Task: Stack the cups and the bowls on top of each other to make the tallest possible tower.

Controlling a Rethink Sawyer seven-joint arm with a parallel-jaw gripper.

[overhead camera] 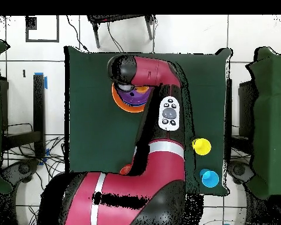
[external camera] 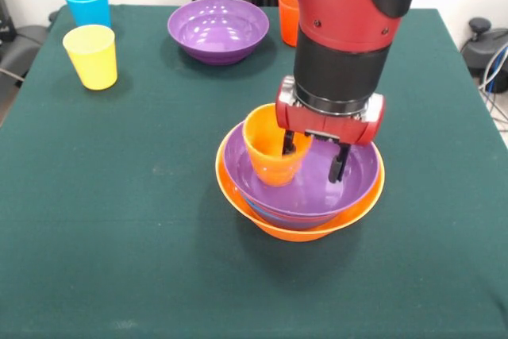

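the green table (external camera: 119, 220) carries everything. the red and black arm (external camera: 349, 13) comes down over the tower (external camera: 300, 196), whose base is the large orange bowl (external camera: 270, 224), with a purple bowl (external camera: 361, 176) nested inside and a blue rim just showing between them. a second purple bowl (external camera: 218, 29) sits apart behind. the gripper (external camera: 313, 156) has its fingers spread, one inside the tilted orange cup (external camera: 270, 156) resting in the tower, not clamping it. yellow cup (external camera: 91, 55), light blue cup (external camera: 87, 3) and red-orange cup (external camera: 288, 15) stand apart.
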